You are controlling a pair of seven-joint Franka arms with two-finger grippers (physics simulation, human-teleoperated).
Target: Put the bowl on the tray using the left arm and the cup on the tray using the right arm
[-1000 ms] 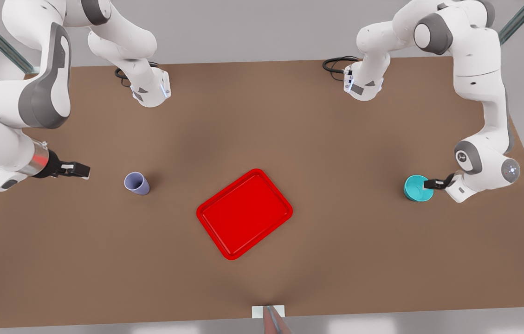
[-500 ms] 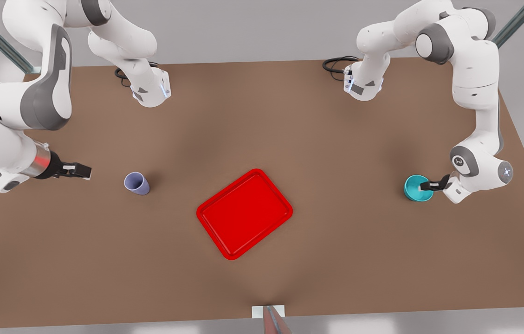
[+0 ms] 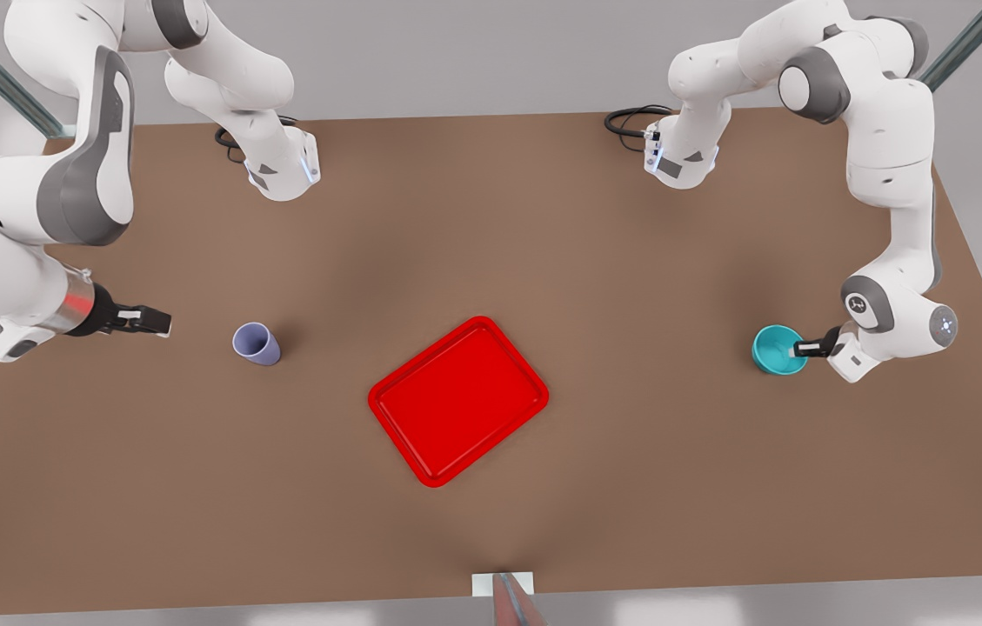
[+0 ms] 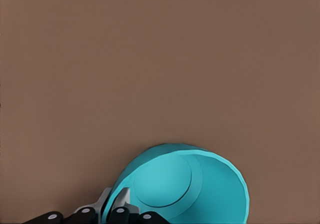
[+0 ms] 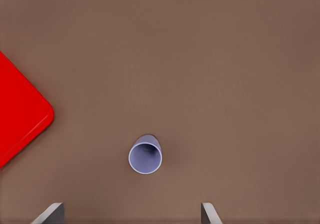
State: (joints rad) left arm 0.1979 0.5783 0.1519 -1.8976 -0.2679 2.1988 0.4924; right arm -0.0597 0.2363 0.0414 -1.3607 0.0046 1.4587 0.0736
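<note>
Front view: the red tray (image 3: pixel 458 400) lies flat near the middle of the brown desk (image 3: pixel 491 217), turned at an angle to the desk's edges. The lavender cup (image 3: pixel 257 343) stands upright on the desk at about 9 o'clock from the tray, well apart from it. The right tool (image 3: pixel 162 323) hangs at 9 o'clock from the cup, pointing toward it with a clear gap between them. The teal bowl (image 3: pixel 778 350) is out toward the front view's right, at roughly 3 o'clock from the tray and well apart from it. The left tool (image 3: pixel 800 349) is at the bowl's 3 o'clock rim, clamped on it.

Left wrist view: the bowl (image 4: pixel 185 189) shows its open mouth and flat inner bottom against bare desk (image 4: pixel 160 64). The left tool (image 4: pixel 106 213) pinches the bowl's wall, with one fingertip (image 4: pixel 120 203) inside the rim and the other outside.

Right wrist view: the cup (image 5: pixel 145 157) stands on the desk (image 5: pixel 200 59) with its open mouth visible, between the lines of the right tool's spread fingertips (image 5: pixel 50 214), which stand wide and touch nothing. A rounded corner of the tray (image 5: pixel 20 114) shows, apart from the cup.
</note>
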